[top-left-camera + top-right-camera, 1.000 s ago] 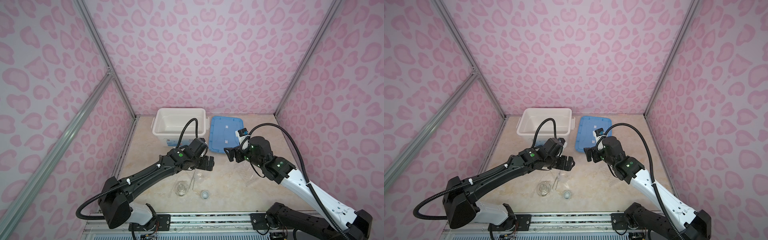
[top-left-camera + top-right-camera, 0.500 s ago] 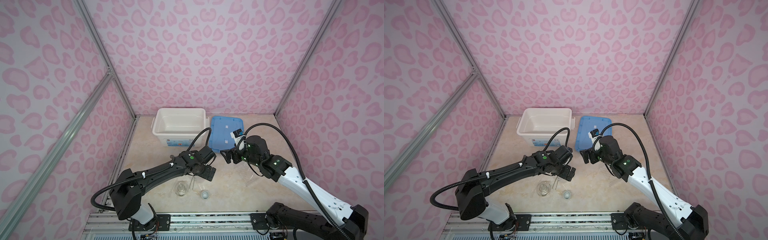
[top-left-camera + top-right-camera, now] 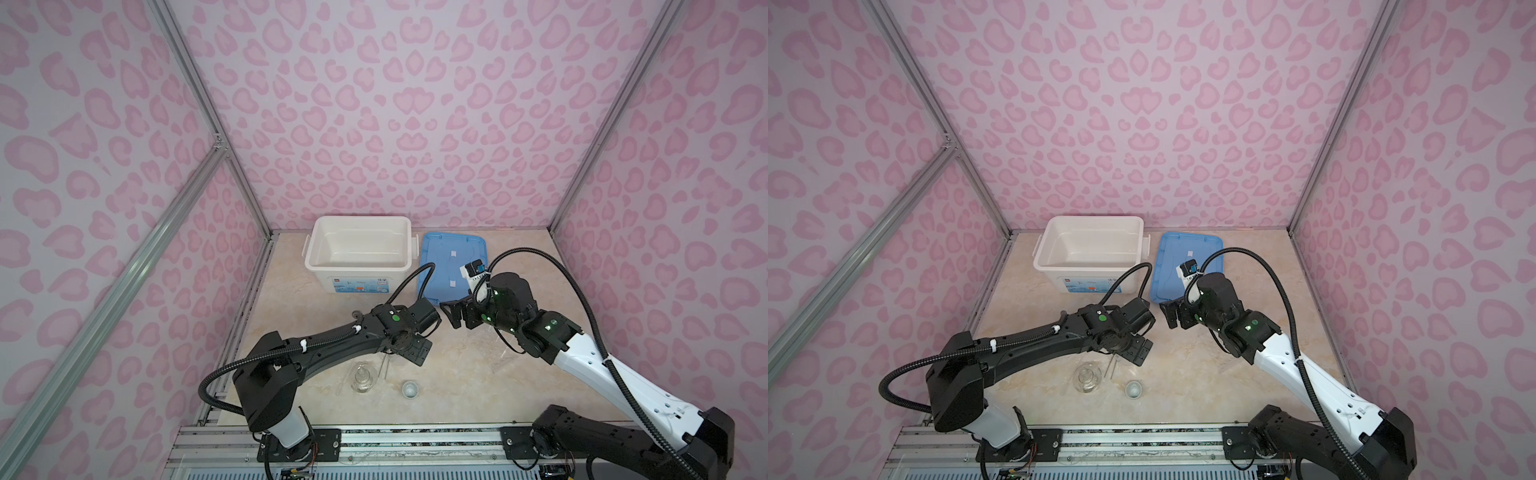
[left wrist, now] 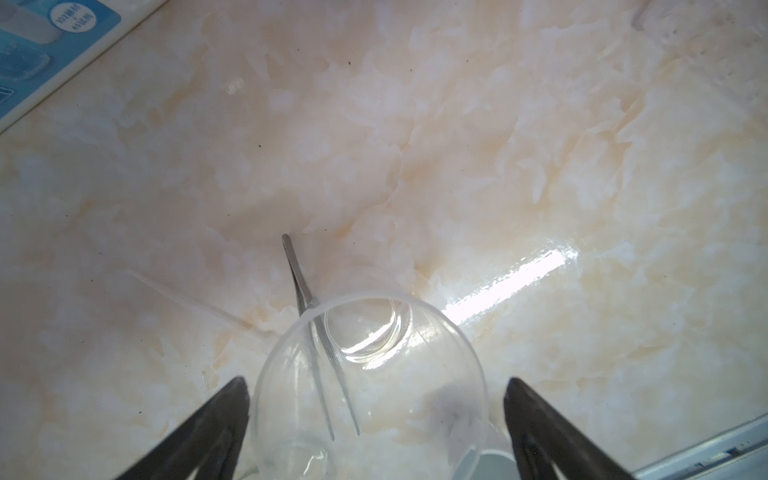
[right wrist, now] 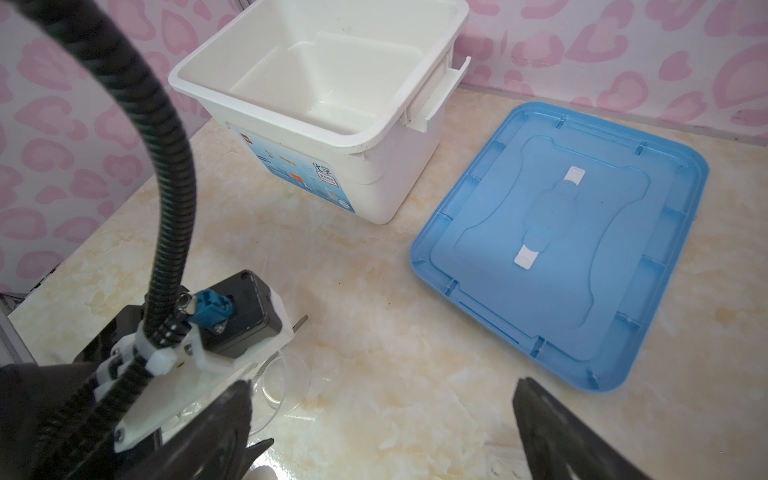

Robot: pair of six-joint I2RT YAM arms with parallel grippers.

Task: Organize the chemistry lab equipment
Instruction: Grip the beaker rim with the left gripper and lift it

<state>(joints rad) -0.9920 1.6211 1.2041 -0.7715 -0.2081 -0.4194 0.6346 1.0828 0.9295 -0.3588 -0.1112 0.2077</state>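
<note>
Straddling beaker (image 4: pixel 374 415) with left gripper (image 4: pixel 374 380), wide apart, unclamped; tweezers (image 4: pixel 305 299) just beyond; holding right gripper (image 5: pixel 382 382) spread, empty, blue lid (image 5: pixel 561 249) ahead.

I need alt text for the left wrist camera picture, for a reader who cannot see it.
A clear glass beaker stands on a marbled table between the wide-open fingers of the left gripper. Metal tweezers lie on the table, partly seen through the glass, with a thin glass rod lying nearby.

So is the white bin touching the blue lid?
Apart. The right wrist view shows bare tabletop between the white bin and the blue lid.
</note>
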